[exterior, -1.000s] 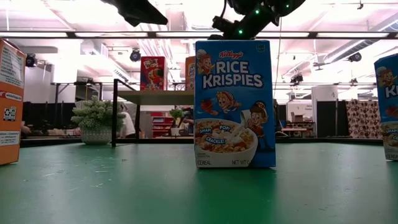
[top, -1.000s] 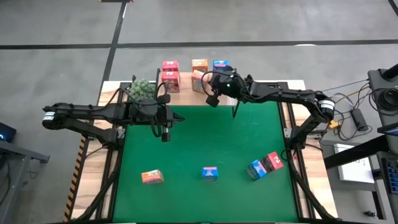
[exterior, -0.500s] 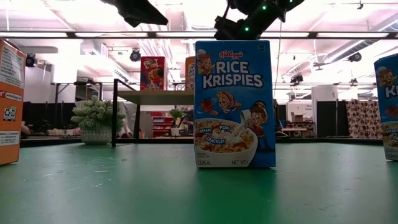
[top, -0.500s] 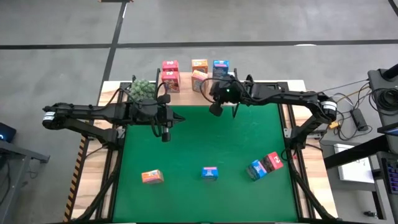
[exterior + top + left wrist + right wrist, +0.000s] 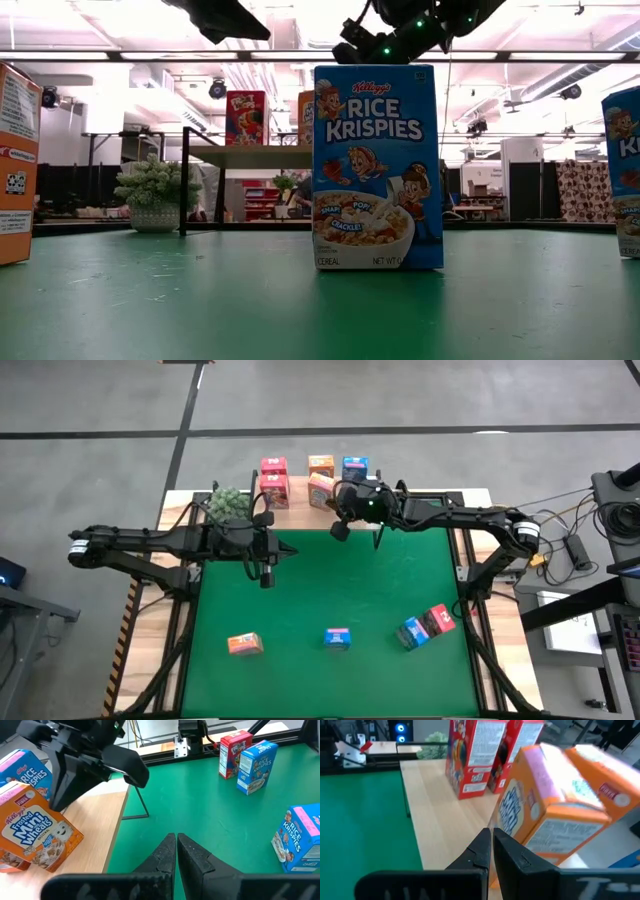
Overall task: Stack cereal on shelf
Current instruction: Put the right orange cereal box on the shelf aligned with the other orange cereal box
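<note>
the right gripper (image 5: 341,526) has moved a little toward the left side since half a second ago, and it hangs at the front edge of the shelf (image 5: 300,510), fingers pressed together, holding nothing. five cereal boxes (image 5: 318,480) stand on the shelf at the table's far edge. four more (image 5: 337,639) sit on the green mat (image 5: 330,590) near the table's front edge. the left gripper (image 5: 266,573) has stayed over the mat, fingers pressed together too.
</note>
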Robot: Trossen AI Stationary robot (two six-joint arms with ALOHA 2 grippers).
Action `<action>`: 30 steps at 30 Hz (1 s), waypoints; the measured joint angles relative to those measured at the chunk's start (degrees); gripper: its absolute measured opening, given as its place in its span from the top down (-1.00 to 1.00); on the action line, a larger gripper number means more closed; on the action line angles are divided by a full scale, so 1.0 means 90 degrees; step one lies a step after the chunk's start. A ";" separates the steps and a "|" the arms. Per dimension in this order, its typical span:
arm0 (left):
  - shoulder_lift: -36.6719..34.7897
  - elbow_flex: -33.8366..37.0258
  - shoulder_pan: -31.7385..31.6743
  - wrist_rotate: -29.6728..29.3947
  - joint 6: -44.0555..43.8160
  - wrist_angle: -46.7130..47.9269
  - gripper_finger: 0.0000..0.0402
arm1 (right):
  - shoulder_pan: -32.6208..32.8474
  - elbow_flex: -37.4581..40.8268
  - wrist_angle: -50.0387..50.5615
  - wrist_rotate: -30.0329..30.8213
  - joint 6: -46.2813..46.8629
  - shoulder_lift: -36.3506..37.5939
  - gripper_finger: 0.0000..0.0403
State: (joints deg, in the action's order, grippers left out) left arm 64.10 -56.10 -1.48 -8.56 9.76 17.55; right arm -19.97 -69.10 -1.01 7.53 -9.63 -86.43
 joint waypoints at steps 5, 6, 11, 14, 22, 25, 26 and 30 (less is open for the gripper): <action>0.0000 0.0000 0.0000 0.0000 0.0000 0.0001 1.00 | -0.0095 0.0002 -0.0135 0.0000 -0.0005 0.0000 0.96; 0.0000 0.0000 0.0000 0.0000 0.0000 -0.0001 1.00 | -0.0122 0.0002 -0.0137 0.0000 -0.0005 0.0000 0.96; 0.0000 0.0000 0.0000 0.0000 0.0000 -0.0001 1.00 | -0.0219 0.0002 -0.0111 0.0003 -0.0007 0.0000 0.96; 0.0000 0.0000 0.0000 0.0000 -0.0002 0.0001 1.00 | -0.0291 0.0002 -0.0110 0.0009 -0.0046 0.0000 0.96; 0.0000 0.0000 0.0000 0.0000 -0.0005 0.0001 1.00 | -0.0371 0.0002 0.0073 0.0303 -0.0276 0.0001 0.96; 0.0000 0.0000 0.0000 0.0000 -0.0002 0.0001 1.00 | -0.0371 0.0002 0.0201 0.0333 -0.0320 0.0007 0.96; 0.0000 0.0000 0.0000 0.0000 -0.0003 0.0001 1.00 | -0.0370 0.0002 0.0234 0.0333 -0.0320 0.0007 0.96; 0.0000 0.0000 0.0000 0.0000 -0.0005 0.0004 1.00 | -0.0369 0.0002 0.0379 0.0333 -0.0267 0.0023 0.96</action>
State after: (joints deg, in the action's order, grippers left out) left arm 64.10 -56.10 -1.48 -8.56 9.72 17.58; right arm -23.29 -69.08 2.41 10.52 -12.03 -86.22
